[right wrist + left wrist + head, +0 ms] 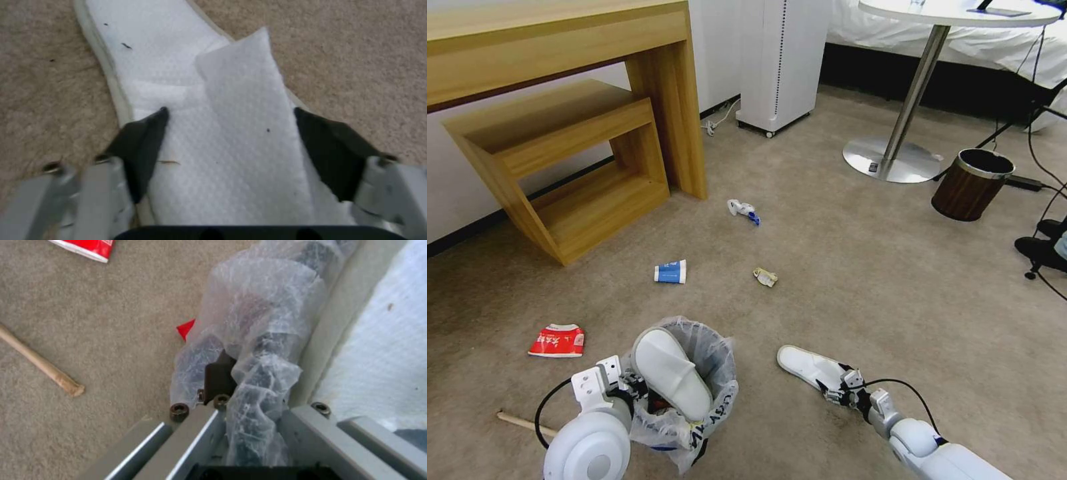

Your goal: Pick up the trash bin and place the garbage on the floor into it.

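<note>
The trash bin (710, 393), black with a crinkly white bag, stands on the floor (860, 280) close in front of me. One white slipper (670, 373) sticks out of it. My left gripper (629, 387) is shut on the bin's left rim; the left wrist view shows the bagged rim (262, 340) pinched in that gripper (253, 380). My right gripper (836, 390) is open, its fingers (142, 140) straddling the second slipper (178, 83) that lies flat on the carpet (807, 365).
Garbage on the carpet: red-white carton (557, 341), blue-white packet (670, 272), crumpled paper (765, 277), crushed bottle (742, 210), wooden stick (517, 421), red wrapper (186, 328) by the bin. Wooden desk (560, 53) back left, round table's base (890, 160) and brown bin (970, 183) back right.
</note>
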Motion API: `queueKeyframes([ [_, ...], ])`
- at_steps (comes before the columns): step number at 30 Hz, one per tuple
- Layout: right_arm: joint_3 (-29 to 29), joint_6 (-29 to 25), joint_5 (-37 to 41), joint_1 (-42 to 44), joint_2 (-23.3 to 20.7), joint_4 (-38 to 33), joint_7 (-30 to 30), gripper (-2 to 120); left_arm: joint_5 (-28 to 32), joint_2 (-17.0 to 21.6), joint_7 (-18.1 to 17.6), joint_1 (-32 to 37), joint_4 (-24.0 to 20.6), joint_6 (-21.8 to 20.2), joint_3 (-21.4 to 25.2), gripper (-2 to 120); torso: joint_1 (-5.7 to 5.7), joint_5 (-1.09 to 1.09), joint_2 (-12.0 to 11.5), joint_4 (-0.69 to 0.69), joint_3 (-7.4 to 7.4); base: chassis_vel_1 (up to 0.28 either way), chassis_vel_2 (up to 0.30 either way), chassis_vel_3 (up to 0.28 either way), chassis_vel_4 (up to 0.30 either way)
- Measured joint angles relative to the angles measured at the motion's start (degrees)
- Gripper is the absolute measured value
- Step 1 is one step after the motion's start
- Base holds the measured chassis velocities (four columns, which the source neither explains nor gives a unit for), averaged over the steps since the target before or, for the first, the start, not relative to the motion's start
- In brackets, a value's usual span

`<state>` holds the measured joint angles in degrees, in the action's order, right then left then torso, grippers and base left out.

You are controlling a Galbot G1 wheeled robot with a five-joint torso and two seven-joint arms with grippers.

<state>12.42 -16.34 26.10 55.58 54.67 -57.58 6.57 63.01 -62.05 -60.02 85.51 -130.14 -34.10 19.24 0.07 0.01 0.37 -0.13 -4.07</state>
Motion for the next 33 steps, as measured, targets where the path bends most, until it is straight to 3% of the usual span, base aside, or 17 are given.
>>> queueKeyframes([
  [7,-0.3,-0.5,0.3,-0.5,0.0,0.4,0.4,46,0.0,0.2,0.0,-0.1,0.1,0.1,0.1,0,0.00,-0.01,0.0,0.00,0.00,0.000,0.000,0.000,0.000],
  [14,-0.5,-0.5,1.6,-1.4,-0.1,0.2,0.4,16,0.0,0.4,0.0,-0.1,0.1,0.2,0.2,0,0.00,-0.01,0.0,0.00,0.00,0.000,0.000,0.000,0.000],
  [19,-1.2,-0.8,2.1,-1.2,-0.7,-0.9,0.4,2,0.2,0.4,-0.2,-0.3,0.2,0.2,0.0,0,0.00,-0.01,0.0,-0.01,0.00,0.000,0.000,0.000,0.000],
  [22,-3.6,-1.3,3.5,-0.6,-1.3,-5.6,-0.2,0,0.8,0.7,-0.3,-0.2,0.0,0.2,0.1,0,0.00,0.00,0.0,-0.03,-0.01,0.000,0.000,0.000,0.000],
  [26,-7.7,-1.4,8.2,-1.3,-3.8,-19.5,-2.0,0,2.4,1.7,-1.2,-0.2,-1.1,0.1,0.7,0,0.00,-0.04,0.0,0.01,0.00,0.000,0.000,0.000,0.000],
  [27,-7.7,-1.4,8.2,-1.3,-3.8,-19.5,-2.0,0,2.4,1.7,-1.2,-0.2,-1.1,0.1,0.7,0,0.00,-0.04,0.0,0.01,0.00,0.000,0.000,0.000,0.000],
  [29,-7.6,-1.9,12.3,-4.2,-4.5,-28.2,-2.8,0,3.7,2.5,-1.8,-0.3,-2.0,-0.1,1.1,0,0.00,-0.02,0.0,0.00,0.00,0.000,0.000,0.000,0.000],
  [33,-5.9,-2.0,15.8,-6.9,-4.3,-33.5,-3.7,0,4.9,2.9,-2.3,-0.6,-2.4,-0.2,1.4,0,0.00,-0.05,0.0,-0.03,0.00,0.000,0.000,0.000,0.000],
])
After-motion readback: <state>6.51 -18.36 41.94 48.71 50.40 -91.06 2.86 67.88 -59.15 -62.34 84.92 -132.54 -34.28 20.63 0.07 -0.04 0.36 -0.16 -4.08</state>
